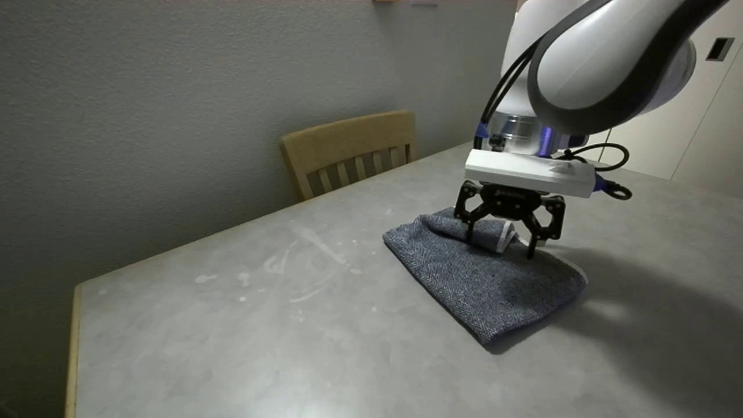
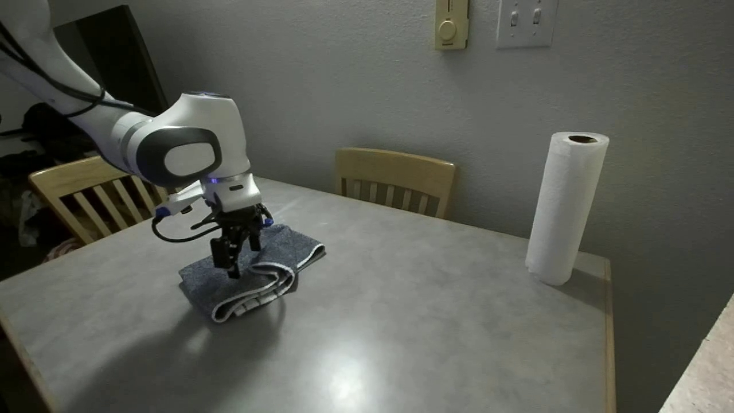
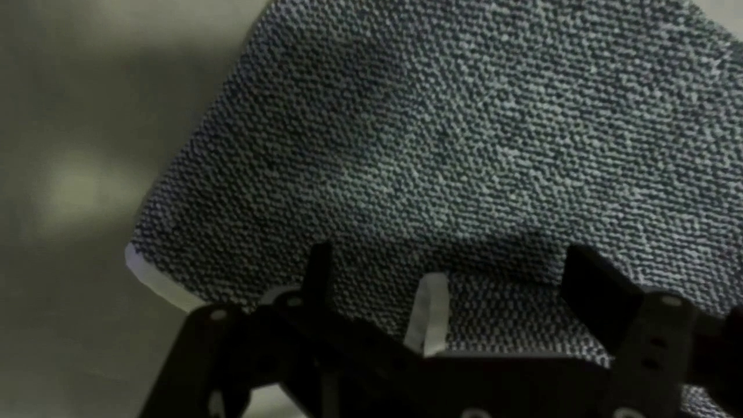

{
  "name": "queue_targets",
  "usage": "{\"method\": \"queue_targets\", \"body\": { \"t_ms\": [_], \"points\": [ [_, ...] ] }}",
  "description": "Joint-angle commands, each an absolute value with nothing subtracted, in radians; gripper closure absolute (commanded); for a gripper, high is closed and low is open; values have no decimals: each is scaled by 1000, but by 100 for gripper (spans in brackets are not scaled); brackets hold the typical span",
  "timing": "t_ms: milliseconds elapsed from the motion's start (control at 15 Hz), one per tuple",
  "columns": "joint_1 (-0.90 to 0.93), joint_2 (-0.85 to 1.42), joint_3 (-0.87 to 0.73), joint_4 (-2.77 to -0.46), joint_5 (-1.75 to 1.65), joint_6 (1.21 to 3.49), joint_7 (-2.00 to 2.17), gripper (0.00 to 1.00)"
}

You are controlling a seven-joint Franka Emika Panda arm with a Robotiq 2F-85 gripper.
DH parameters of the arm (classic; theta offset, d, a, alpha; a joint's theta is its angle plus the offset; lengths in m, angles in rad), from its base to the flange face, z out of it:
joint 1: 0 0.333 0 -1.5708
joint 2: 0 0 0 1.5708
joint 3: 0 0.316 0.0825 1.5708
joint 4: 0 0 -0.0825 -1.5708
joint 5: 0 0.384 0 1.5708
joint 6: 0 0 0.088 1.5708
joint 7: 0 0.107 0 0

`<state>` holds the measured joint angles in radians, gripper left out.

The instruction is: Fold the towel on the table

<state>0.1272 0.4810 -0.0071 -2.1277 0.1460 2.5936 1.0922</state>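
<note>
In an exterior view, the towel (image 1: 493, 296) lies on the table (image 1: 232, 342), right of centre in the frame. It is folded in layers, with a flap (image 1: 489, 233) turned over on top near its upper edge. The gripper (image 1: 500, 248) hangs over it from the arm (image 1: 598, 64), pointing down. Its two fingers (image 3: 601, 293) stand wide apart and have hold of nothing; whether their tips touch the towel I cannot tell. In the wrist view the towel fills most of the frame, the table shows at left, and the flap's pale end appears between the fingers at bottom middle. In an exterior view, a white hem (image 2: 289, 276) runs along the stacked edges, left of centre, doubling back on itself in a curl. A paper roll (image 2: 567, 209) stands on end at the right of the frame, well apart from the towel. One chair (image 2: 395, 163) shows behind the table at upper middle, another chair (image 2: 74, 176) at left. A beige dial (image 2: 452, 26) and a switch plate (image 2: 526, 23) are on the wall (image 2: 344, 86) along the top.
</note>
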Motion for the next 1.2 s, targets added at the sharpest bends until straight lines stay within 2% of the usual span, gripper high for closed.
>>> {"method": "queue_targets", "body": {
  "t_ms": [0, 333, 1133],
  "points": [
    [222, 514, -99, -2115, 38, 2614, 1201, 0],
    [305, 549, -174, -2102, -101, 2632, 1381, 0],
    [375, 573, -219, -2053, -291, 2568, 1586, 0]
  ]
}}
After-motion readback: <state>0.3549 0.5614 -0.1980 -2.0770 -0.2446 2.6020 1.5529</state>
